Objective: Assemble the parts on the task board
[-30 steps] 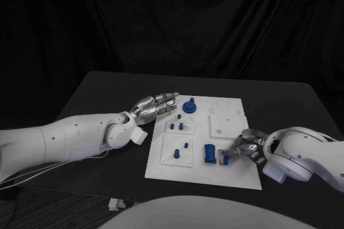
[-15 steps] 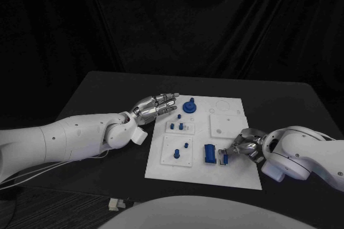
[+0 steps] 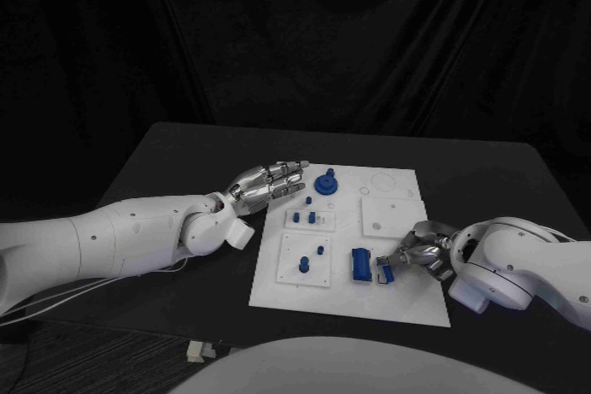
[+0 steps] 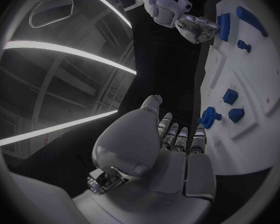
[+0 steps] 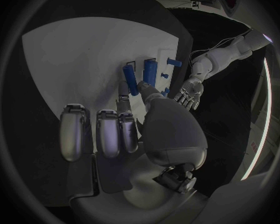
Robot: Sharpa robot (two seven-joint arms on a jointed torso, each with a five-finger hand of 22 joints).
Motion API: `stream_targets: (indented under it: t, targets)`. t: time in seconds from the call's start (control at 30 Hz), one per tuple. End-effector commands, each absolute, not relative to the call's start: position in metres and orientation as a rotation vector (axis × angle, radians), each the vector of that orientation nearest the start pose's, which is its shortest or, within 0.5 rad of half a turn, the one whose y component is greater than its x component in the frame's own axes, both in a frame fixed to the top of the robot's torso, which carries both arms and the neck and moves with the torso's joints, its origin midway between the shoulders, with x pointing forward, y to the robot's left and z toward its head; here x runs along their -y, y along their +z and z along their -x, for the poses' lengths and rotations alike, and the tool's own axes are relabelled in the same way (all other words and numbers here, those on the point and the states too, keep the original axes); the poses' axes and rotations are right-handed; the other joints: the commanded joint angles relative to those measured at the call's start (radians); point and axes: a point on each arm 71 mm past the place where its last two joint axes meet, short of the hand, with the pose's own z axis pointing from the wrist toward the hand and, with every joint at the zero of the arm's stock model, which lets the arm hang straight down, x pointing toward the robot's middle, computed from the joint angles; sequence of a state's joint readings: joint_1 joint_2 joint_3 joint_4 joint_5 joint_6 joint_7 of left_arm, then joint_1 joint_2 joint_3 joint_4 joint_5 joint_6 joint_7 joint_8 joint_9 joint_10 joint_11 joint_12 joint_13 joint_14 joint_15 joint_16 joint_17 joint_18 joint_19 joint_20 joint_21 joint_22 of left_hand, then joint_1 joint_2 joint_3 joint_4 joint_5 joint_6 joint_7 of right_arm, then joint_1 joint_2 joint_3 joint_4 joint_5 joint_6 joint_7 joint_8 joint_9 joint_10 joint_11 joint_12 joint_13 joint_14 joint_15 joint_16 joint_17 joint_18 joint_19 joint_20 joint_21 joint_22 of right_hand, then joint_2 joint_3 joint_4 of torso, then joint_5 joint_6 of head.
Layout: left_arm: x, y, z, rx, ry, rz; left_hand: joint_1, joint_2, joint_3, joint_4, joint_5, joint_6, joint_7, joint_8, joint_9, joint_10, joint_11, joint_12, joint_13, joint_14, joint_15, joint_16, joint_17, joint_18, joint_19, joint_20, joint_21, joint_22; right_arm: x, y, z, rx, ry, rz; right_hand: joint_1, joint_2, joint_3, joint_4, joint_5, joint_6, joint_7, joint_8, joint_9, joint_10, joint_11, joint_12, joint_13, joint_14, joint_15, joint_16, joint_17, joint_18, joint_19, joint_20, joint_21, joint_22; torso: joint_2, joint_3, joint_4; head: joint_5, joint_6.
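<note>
Showing: black surface (image 3: 172,155) carrying the white board (image 3: 406,302) at its middle.
Left robot hand (image 3: 269,182): hovering at the board's far left edge, fingers extended side by side and slightly apart, holding nothing.
Right robot hand (image 3: 418,250): at the board's near right part, fingertips pinching a small blue piece (image 3: 387,273), tilted, low over the board.
Blue block (image 3: 359,264): standing on the board just left of the pinched piece; the two do not touch.
Blue knob (image 3: 324,185): seated near the board's far left corner, just beside the left robot hand's fingertips (image 3: 297,172).
Small blue pegs (image 3: 307,215): upright in a raised white panel between knob and block.
Further pegs (image 3: 308,258): standing in the larger panel (image 3: 289,274) at the near left.
Right wrist view: thumb tip (image 5: 144,88) against the blue piece (image 5: 130,79).
</note>
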State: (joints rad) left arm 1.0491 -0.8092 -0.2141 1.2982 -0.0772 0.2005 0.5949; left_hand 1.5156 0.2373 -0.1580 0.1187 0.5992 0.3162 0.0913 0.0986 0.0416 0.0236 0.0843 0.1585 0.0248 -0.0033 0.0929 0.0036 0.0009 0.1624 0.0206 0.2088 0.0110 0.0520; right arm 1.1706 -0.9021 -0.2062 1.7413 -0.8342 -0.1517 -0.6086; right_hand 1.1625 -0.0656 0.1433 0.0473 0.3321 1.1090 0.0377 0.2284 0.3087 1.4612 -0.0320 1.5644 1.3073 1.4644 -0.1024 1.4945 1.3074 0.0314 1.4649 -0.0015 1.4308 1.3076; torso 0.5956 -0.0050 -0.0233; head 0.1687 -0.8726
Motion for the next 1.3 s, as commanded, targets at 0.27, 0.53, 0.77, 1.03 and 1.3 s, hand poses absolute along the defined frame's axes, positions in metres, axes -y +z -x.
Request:
stream_targets:
  t: [0.27,0.53,0.77,1.03,1.3]
  targets:
    - [-0.2373,-0.3058,-0.4472,-1.672,-1.848,1.074,0.003,0.01,0.003,-0.005,0.005,-0.001,0.008,0.004,0.001,0.0,0.01,0.001,0.001,0.003,0.002,-0.004,-0.001,0.018,0.001,0.002,0.004,-0.002,0.1961,-0.2777,-0.3933,-2.455,0.474,-0.514,-0.026,0.006,-0.006,0.019,-0.015,0.004,0.002,0.008,0.007,0.11,-0.001,0.006,0.263,0.075,-0.003,0.003,0.082,0.007,0.04,0.009,-0.011,0.212,0.0,-0.0002,-0.0002,0.001,0.0]
    - [-0.237,-0.3062,-0.447,-1.675,-1.849,1.075,0.003,0.01,0.003,-0.006,0.006,-0.001,0.009,0.004,0.001,0.0,0.01,0.001,0.001,0.003,0.003,-0.004,-0.001,0.018,0.0,0.002,0.004,-0.002,0.1957,-0.278,-0.3937,-2.455,0.474,-0.514,-0.042,0.015,-0.009,0.034,0.001,0.008,-0.001,0.011,0.012,0.11,-0.003,0.006,0.263,0.076,-0.005,0.005,0.087,0.007,0.04,0.008,-0.012,0.212,0.0,-0.0002,-0.0002,0.002,0.0]
    - [-0.2371,-0.3065,-0.4468,-1.678,-1.848,1.077,0.004,0.01,0.004,-0.007,0.007,0.0,0.01,0.005,0.001,0.0,0.01,0.002,0.001,0.003,0.003,-0.004,-0.001,0.018,0.0,0.002,0.004,-0.002,0.1952,-0.2786,-0.3933,-2.467,0.472,-0.503,-0.061,0.014,-0.016,0.048,0.002,0.006,0.0,0.011,0.016,0.11,-0.003,0.006,0.263,0.076,-0.005,0.005,0.086,0.008,0.039,0.007,-0.015,0.211,0.001,0.0,-0.0002,0.004,0.0]
    - [-0.2368,-0.307,-0.4467,-1.682,-1.847,1.078,0.004,0.01,0.005,-0.008,0.007,0.002,0.011,0.006,0.001,0.0,0.01,0.002,0.001,0.003,0.003,-0.004,-0.001,0.018,0.0,0.002,0.004,-0.002,0.1942,-0.2788,-0.3919,-2.482,0.474,-0.488,-0.059,0.004,-0.023,0.046,-0.037,0.001,0.0,0.011,0.021,0.11,-0.003,0.006,0.263,0.075,-0.005,0.004,0.083,0.009,0.037,0.007,-0.019,0.21,0.0,-0.0002,0.0,0.002,0.0]
    - [-0.2368,-0.3074,-0.4466,-1.684,-1.846,1.08,0.004,0.01,0.005,-0.008,0.007,0.002,0.011,0.006,0.001,0.0,0.01,0.002,0.001,0.003,0.003,-0.004,-0.001,0.018,0.0,0.002,0.004,-0.002,0.1936,-0.2784,-0.3899,-2.493,0.475,-0.469,-0.061,-0.002,-0.03,0.049,-0.07,0.001,0.001,0.012,0.025,0.11,-0.002,0.006,0.263,0.075,-0.004,0.005,0.084,0.009,0.037,0.008,-0.019,0.21,-0.001,-0.0005,-0.0009,0.002,0.0]
